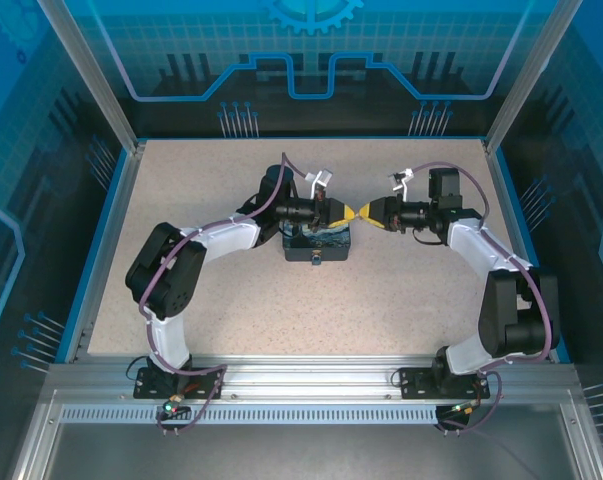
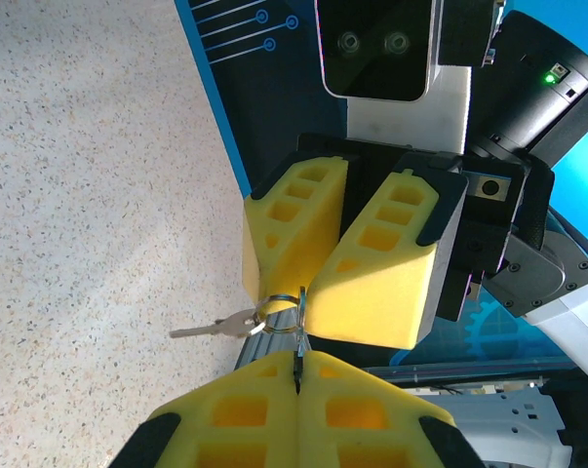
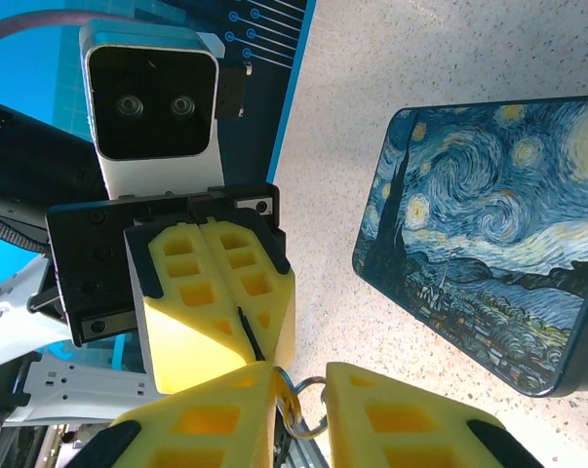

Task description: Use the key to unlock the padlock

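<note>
Clamping a mostly hidden thin dark piece (image 2: 299,341), the left gripper (image 2: 298,356) meets the right gripper (image 2: 305,297), whose fingers stand slightly apart around the key ring (image 2: 277,312).

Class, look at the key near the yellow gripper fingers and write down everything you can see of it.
The key is small, flat and silvery, apparently metal, with its blade pointing left in the left wrist view. Its head hangs on a thin wire ring, so it dangles in the air above the speckled table. The ring sits where the yellow fingertips of the left gripper and the right gripper meet. No finger visibly touches the key itself.
</note>
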Controlling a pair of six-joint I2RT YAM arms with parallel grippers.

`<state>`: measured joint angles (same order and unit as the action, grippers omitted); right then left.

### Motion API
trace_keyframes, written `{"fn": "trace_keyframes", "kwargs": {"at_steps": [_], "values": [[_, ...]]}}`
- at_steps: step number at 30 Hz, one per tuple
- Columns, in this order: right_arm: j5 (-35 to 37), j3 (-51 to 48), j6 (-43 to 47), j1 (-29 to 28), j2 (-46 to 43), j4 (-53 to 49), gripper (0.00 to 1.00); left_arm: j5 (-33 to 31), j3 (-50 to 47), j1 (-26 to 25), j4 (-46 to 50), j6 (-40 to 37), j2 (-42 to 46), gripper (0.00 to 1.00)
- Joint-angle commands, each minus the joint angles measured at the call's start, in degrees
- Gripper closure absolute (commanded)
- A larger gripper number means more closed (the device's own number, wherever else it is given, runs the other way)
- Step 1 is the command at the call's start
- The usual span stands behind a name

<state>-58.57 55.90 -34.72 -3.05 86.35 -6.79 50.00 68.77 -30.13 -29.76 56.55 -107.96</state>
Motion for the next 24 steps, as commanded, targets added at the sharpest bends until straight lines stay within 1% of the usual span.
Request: {"fn": "trace_keyframes", "kwargs": {"at_steps": [1, 14, 17, 21, 22, 24], "values": [[-0.1, -0.5, -0.3, 0.7, -1.1, 0.4, 0.8, 0.8, 1.6, -0.2, 0.5, -1.3, -0.5, 1.0], [-3.4, -1.0, -1.1, 0.2, -1.4, 3.0, 0.91, 0.6, 2.3, -0.3, 0.6, -1.0, -1.1, 1.0], [-3.6, -1.0, -1.0, 0.1, -1.3, 3.0, 1.0, 0.6, 2.6, -0.3, 0.6, -1.0, -1.3, 1.0], [-3.5, -1.0, -0.9, 0.0, -1.2, 2.7, 1.0, 0.2, 2.7, -0.3, 1.1, -0.8, -1.3, 1.0], [-3.2, -1.0, -0.9, -0.1, -1.2, 2.5, 1.0, -0.5, 2.7, -0.2, 1.4, -0.6, -1.2, 0.95], [-1.9, -1.4, -1.0, -0.1, -1.6, 2.4, 1.0, -2.0, 2.3, 0.1, 1.2, 0.8, -0.8, 0.69]]}}
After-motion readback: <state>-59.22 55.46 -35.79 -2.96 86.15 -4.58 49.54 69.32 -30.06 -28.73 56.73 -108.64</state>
